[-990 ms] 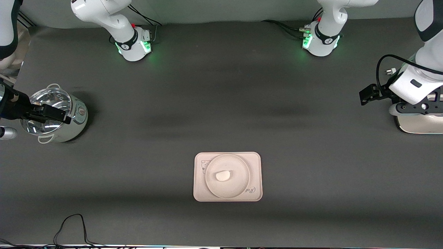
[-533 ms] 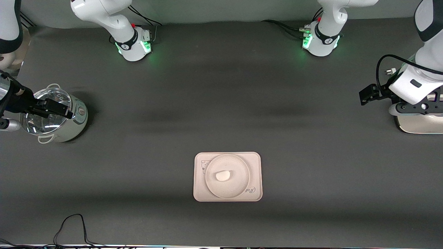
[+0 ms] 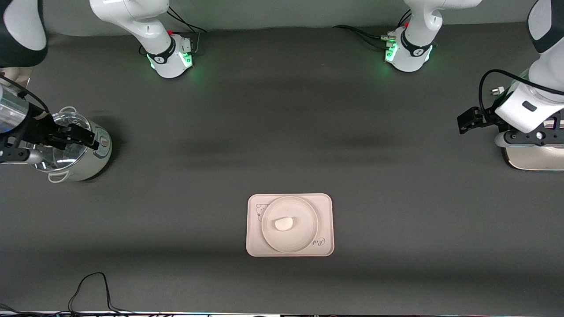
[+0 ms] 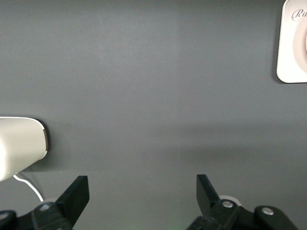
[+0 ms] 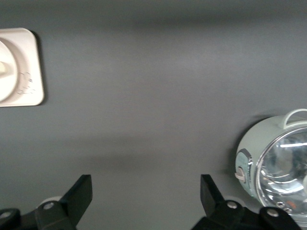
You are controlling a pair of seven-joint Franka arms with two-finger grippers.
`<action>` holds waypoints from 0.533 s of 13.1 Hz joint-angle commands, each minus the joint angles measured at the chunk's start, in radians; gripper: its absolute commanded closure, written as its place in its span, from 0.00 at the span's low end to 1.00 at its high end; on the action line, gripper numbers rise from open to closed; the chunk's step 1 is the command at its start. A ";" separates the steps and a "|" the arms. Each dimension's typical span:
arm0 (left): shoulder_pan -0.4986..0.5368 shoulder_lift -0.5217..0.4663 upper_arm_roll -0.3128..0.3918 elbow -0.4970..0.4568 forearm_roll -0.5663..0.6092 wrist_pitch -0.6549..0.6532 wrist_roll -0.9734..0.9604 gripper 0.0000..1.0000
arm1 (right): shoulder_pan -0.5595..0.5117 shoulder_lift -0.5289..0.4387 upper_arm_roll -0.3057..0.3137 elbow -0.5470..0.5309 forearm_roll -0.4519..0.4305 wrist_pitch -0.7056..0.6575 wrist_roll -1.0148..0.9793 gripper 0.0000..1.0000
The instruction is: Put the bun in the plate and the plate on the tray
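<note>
The bun [image 3: 283, 224] lies on the round plate [image 3: 308, 220], and the plate sits on the rectangular tray [image 3: 253, 246] in the middle of the table, near the front camera. My right gripper [image 3: 15, 155] is open and empty, up by the pot at the right arm's end. My left gripper [image 3: 534, 137] is open and empty over a white appliance at the left arm's end. The right wrist view shows its open gripper [image 5: 146, 194], an end of the tray [image 5: 33, 62] and part of the plate [image 5: 9, 81]. The left wrist view shows its open gripper [image 4: 142, 196] and a tray corner [image 4: 290, 52].
A steel-lined pot [image 3: 88, 164] stands at the right arm's end and also shows in the right wrist view [image 5: 278, 167]. A white appliance [image 3: 535, 162] stands at the left arm's end, also in the left wrist view [image 4: 19, 143]. A black cable [image 3: 92, 286] lies at the table's front edge.
My right arm has drawn back and sunk a little over the pot, shifting away from the front camera. The left arm, bun, plate and tray have not moved.
</note>
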 commanded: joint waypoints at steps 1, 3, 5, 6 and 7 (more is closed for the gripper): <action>0.001 -0.004 -0.003 0.007 -0.005 -0.014 -0.007 0.00 | 0.018 -0.060 0.004 -0.063 -0.066 0.024 0.028 0.00; 0.001 -0.002 -0.002 0.007 -0.005 -0.015 -0.007 0.00 | 0.038 -0.080 0.007 -0.069 -0.066 0.012 0.028 0.00; 0.001 -0.002 -0.001 0.007 -0.005 -0.015 -0.007 0.00 | 0.040 -0.078 -0.001 -0.069 -0.055 0.014 0.030 0.00; 0.001 -0.002 -0.001 0.007 -0.005 -0.015 -0.007 0.00 | 0.038 -0.078 -0.004 -0.070 -0.043 0.018 0.031 0.00; -0.001 -0.002 -0.002 0.007 -0.005 -0.015 -0.007 0.00 | 0.038 -0.080 -0.004 -0.069 -0.010 0.018 0.033 0.00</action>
